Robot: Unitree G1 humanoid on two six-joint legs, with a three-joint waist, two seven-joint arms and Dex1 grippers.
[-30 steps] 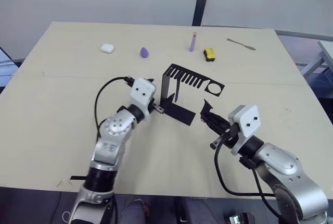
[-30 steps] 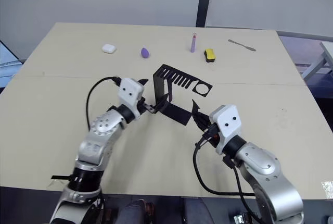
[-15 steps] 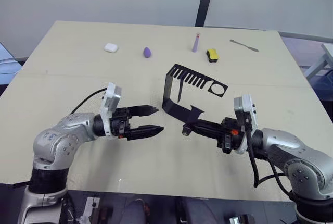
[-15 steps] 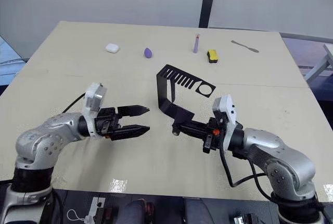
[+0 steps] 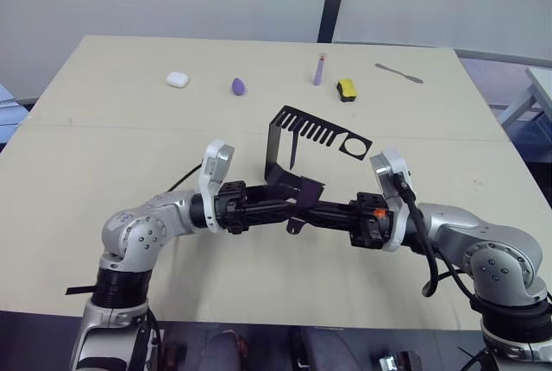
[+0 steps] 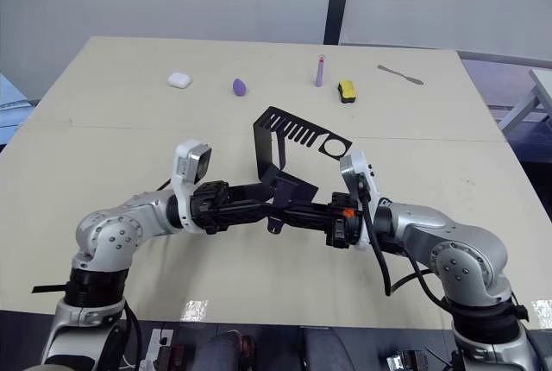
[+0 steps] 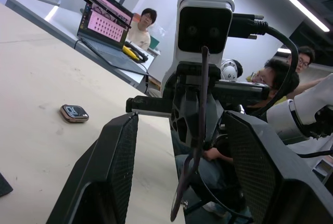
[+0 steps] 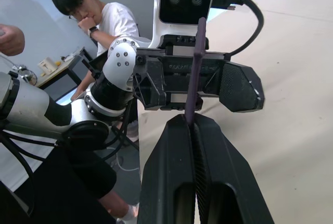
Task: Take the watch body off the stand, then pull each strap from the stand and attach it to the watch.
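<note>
The left gripper (image 5: 274,210) is half open and holds nothing. It points straight at the right gripper (image 8: 193,119), tip to tip, in front of the stand (image 5: 315,132). A thin strap (image 8: 193,78) sits between the left fingers, and its long side runs across them. The right gripper is pinched tight on the middle of this strap. The watch body (image 7: 74,113) lies flat on the table (image 5: 129,129), apart from both grippers. I think the strap must go to it, and only the left gripper is free.
</note>
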